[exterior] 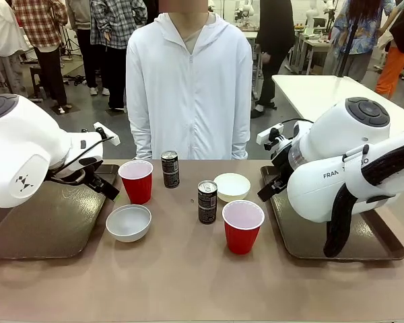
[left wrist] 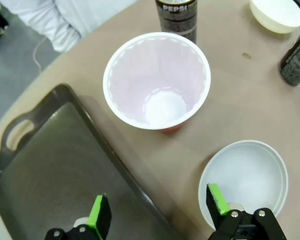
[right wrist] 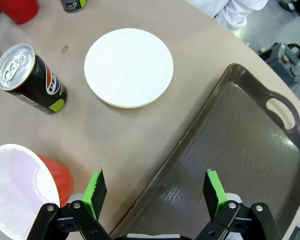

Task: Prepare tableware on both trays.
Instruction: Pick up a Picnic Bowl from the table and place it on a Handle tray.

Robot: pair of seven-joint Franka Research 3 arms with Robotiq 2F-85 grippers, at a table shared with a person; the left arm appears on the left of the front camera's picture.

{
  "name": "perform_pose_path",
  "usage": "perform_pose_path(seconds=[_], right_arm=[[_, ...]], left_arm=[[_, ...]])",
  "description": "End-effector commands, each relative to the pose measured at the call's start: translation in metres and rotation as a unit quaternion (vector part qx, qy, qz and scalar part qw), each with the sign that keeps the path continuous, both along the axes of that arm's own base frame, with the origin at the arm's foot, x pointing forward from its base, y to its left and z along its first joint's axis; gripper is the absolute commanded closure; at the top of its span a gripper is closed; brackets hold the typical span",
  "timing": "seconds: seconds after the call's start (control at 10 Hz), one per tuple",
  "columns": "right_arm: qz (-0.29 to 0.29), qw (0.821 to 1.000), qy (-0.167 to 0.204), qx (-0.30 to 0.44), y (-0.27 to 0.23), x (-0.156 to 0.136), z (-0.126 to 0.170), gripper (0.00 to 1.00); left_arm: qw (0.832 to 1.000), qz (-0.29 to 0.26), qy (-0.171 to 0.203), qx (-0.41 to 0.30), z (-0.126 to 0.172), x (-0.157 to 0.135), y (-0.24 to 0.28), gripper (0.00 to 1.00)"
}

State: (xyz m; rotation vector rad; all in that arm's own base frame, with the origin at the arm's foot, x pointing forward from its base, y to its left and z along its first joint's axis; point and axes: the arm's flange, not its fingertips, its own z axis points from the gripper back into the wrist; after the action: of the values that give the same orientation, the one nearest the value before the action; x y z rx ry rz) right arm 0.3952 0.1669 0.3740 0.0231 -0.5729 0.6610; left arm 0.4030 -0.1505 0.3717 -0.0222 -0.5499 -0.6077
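Two dark brown trays lie at the table's sides, the left tray and the right tray, both bare. Between them stand two red cups, two white bowls and two dark cans. My left gripper hangs open over the left tray's inner rim, near a cup and a bowl. My right gripper is open above the right tray's inner rim, with a bowl, a can and a cup close by.
A person in a white hooded jacket stands at the far edge, hands out of sight. Both arms' white bodies hang over the trays' outer parts. The table's front strip is bare.
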Motion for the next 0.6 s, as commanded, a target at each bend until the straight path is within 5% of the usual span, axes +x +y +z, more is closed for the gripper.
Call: perform_pose_path(seconds=[0.0,0.3,0.5], right_arm=[[0.000,1.000,0.000,0.000,0.000,0.000,0.000,0.00],[0.000,1.000,0.000,0.000,0.000,0.000,0.000,0.00],[0.009,1.000,-0.004,-0.009,0.010,-0.023,0.039,0.00]], left_arm=[[1.000,0.000,0.000,0.000,0.000,0.000,0.000,0.00],[1.000,0.000,0.000,0.000,0.000,0.000,0.000,0.00],[0.999,-0.001,-0.012,0.033,0.031,-0.012,-0.007,0.00]])
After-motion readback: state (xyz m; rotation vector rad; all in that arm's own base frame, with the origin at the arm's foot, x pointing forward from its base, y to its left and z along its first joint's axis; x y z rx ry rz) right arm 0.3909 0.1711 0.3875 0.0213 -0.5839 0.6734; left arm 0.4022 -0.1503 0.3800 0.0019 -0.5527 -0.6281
